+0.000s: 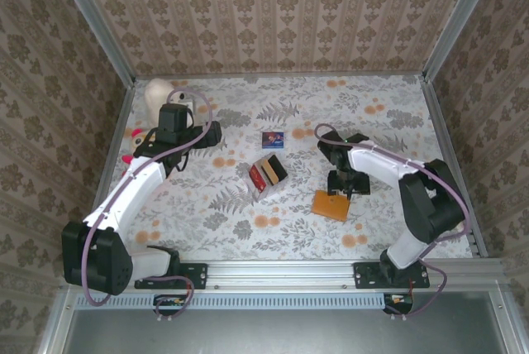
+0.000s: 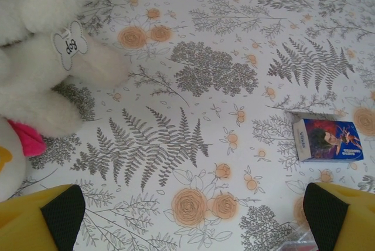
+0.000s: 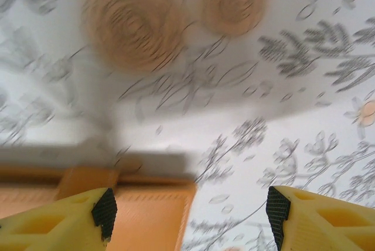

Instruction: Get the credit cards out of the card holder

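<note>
The card holder point(image 1: 331, 206) lies shut and flat on the flowered table, a tan-orange square right of centre. My right gripper point(image 1: 340, 190) hangs just above its far edge, open. In the right wrist view, which is blurred, the card holder point(image 3: 143, 219) lies by the left pad point(image 3: 104, 213) with its edge showing between the pads of the right gripper point(image 3: 190, 213). The credit cards point(image 1: 269, 174), red, yellow-orange and black, lie in a small cluster at mid-table. My left gripper point(image 1: 212, 133) is open at the back left, off the cards; in its own view the left gripper point(image 2: 193, 213) spans bare tablecloth.
A small dark-blue box with a red mark point(image 1: 273, 140) point(image 2: 328, 140) lies behind the cards. White stuffed toys point(image 1: 155, 99) point(image 2: 41, 57) sit at the back left corner beside the left arm. Patterned walls close in the table point(image 1: 248, 230).
</note>
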{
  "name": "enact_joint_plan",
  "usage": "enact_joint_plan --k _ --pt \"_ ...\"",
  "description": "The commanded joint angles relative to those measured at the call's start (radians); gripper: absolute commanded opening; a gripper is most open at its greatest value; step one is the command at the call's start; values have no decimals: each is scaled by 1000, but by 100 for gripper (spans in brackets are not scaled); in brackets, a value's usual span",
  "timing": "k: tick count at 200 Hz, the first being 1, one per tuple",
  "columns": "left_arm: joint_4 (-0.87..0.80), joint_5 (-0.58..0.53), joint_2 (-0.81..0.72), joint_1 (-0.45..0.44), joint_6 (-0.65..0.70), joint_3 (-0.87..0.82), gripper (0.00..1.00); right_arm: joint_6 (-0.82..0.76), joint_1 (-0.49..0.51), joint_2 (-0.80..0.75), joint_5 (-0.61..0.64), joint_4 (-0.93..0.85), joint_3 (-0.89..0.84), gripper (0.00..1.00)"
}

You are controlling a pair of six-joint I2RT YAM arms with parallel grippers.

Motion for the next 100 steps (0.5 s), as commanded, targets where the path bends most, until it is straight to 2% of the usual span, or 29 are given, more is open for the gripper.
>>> enact_joint_plan --k 1,28,50,76,100 --pt "-1 35 8 -1 -21 14 100 -12 16 -105 -113 -7 -10 72" --pt "-3 33 4 -5 -26 10 100 -99 46 -137 -251 64 -23 79" --pt "-8 27 -5 -6 -27 5 100 -107 102 -83 -270 52 -13 91" --pt "-9 14 -23 -7 -28 -9 100 -68 112 -85 -362 116 -49 91" --pt "1 11 -23 -7 -41 -18 100 -49 118 -44 -429 162 -59 85"
